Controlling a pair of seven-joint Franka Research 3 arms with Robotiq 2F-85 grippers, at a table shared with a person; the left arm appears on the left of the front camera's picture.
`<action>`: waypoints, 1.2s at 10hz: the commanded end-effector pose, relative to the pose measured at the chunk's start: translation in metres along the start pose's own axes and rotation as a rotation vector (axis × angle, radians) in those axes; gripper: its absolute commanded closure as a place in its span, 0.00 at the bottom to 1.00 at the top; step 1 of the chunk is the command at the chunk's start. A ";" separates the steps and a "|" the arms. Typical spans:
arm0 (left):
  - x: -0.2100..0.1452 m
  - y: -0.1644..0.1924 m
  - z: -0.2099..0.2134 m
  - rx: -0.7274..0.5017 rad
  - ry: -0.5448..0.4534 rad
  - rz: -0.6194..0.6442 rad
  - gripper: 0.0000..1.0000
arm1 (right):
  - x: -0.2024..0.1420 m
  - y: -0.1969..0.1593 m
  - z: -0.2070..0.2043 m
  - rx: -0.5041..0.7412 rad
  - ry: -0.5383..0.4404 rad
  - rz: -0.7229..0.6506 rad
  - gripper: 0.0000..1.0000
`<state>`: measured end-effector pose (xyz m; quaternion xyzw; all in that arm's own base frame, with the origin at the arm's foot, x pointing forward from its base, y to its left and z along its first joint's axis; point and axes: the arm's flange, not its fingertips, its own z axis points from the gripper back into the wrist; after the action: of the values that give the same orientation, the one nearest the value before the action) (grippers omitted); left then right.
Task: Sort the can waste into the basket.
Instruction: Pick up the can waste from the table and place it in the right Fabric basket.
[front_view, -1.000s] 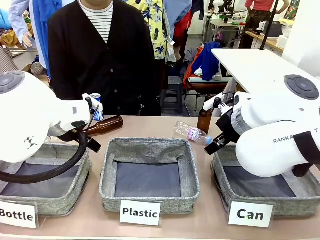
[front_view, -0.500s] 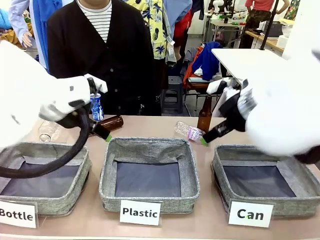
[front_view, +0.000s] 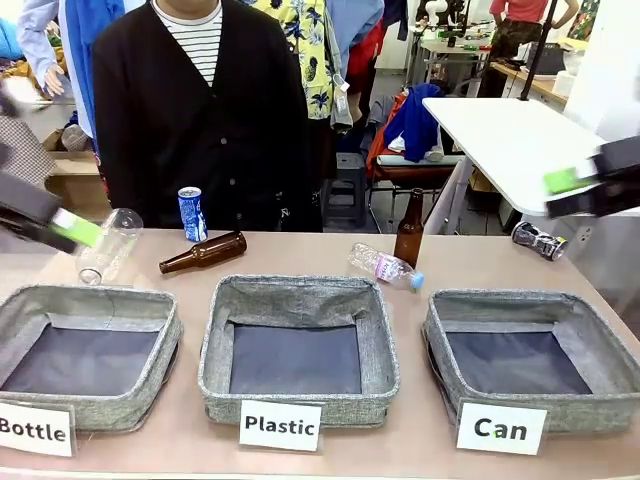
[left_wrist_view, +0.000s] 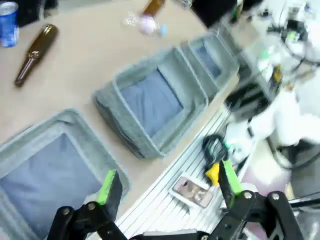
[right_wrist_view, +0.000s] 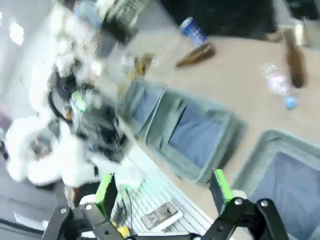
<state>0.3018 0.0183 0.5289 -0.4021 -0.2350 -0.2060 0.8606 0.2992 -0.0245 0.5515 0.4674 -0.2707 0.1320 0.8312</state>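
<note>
A blue can (front_view: 191, 213) with white lettering stands upright at the table's far edge, in front of the person; it also sits at the left wrist view's top corner (left_wrist_view: 8, 30) and high in the right wrist view (right_wrist_view: 192, 30). A crushed dark can (front_view: 538, 240) lies at the far right of the table. The grey basket (front_view: 603, 346) carded "Can" stands at the front right with nothing in it, and its rim shows low in the right wrist view (right_wrist_view: 260, 145). My left gripper (front_view: 60, 225) hangs open at the far left. My right gripper (front_view: 555, 195) hangs open at the far right, above the crushed can.
Grey baskets carded "Plastic" (front_view: 214, 340) and "Bottle" (front_view: 170, 340) stand to the left of the "Can" basket. A brown bottle (front_view: 203, 252) lies near the blue can and another (front_view: 408, 230) stands upright. Clear plastic bottles lie at centre right (front_view: 385, 266) and far left (front_view: 108, 245).
Both arms have swung out from over the baskets to the picture's edges, left arm leftward and right arm rightward and up, uncovering the crushed can. Both grippers stay open.
</note>
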 end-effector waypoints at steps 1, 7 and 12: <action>-0.032 0.072 0.047 -0.104 -0.319 0.161 0.00 | -0.030 -0.070 0.033 -0.064 -0.206 -0.138 0.00; -0.081 0.130 0.120 -0.084 -0.556 0.388 0.00 | -0.037 -0.139 0.103 -0.126 -0.356 -0.371 0.00; -0.082 0.128 0.116 -0.084 -0.533 0.418 0.00 | -0.037 -0.139 0.103 -0.126 -0.356 -0.371 0.00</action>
<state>0.2753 0.2006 0.4724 -0.5126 -0.3524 0.0786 0.7791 0.2976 -0.1827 0.4776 0.4698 -0.3164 -0.1346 0.8130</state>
